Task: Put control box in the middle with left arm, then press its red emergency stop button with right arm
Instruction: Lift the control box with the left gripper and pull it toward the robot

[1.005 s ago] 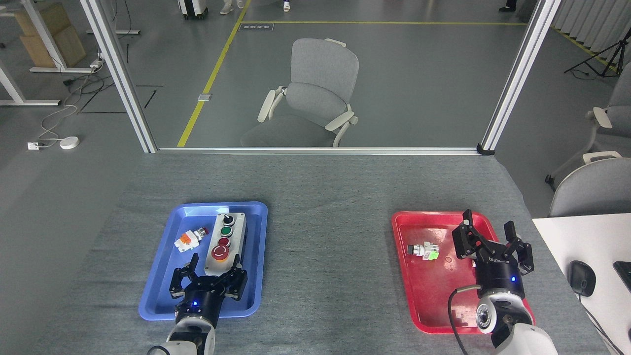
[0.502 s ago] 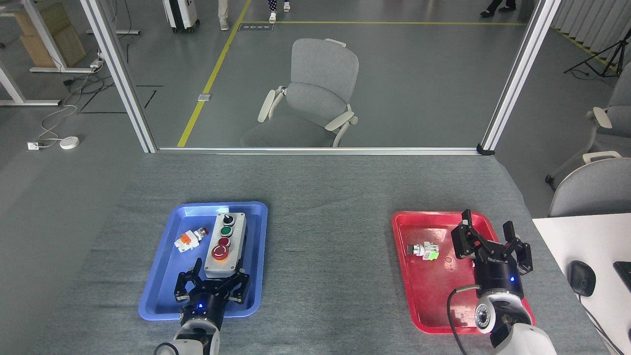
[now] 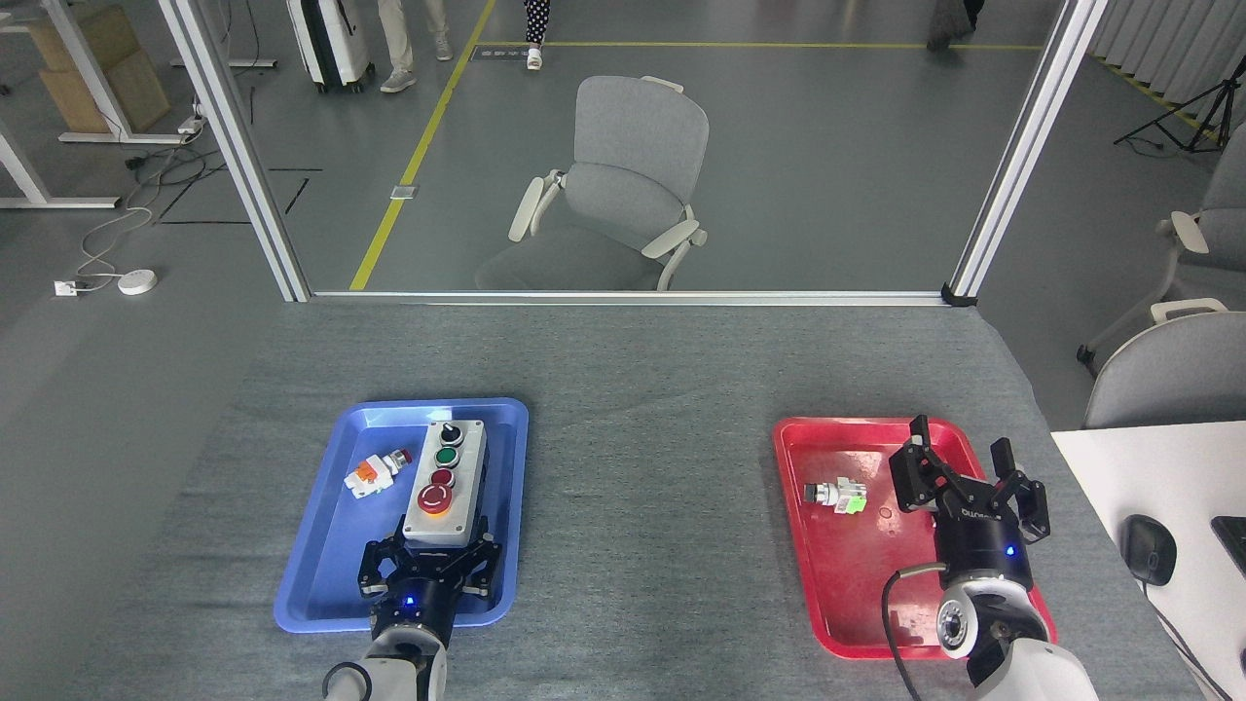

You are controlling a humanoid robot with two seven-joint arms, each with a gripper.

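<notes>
Now that my left gripper [image 3: 429, 565] has slid rightward across the blue tray [image 3: 316, 570] and squared up behind the near end of the control box [image 3: 445, 482], the first step looks close to a grasp. Its fingers are spread wide, one on each side of the box's near corners, holding nothing; I cannot tell whether they touch the box yet.

Item, ahead and left of that gripper: small loose push-button part [image 3: 373, 473] with an orange end, lying in the same tray just beside the box, apart from it.

Item, directly ahead of that gripper: control box, long, light grey, lying lengthwise away from me in the tray's right half. Row from far to near: black knob, green button, small red button, then the red emergency stop button [image 3: 434, 498] nearest my fingers.

Item, well off to the right: red tray [image 3: 847, 623], with a green-ended part [image 3: 838, 496] to the left of my right gripper [image 3: 969, 492], which hangs above the tray, fingers open and empty, almost unmoved, waiting its turn.
</notes>
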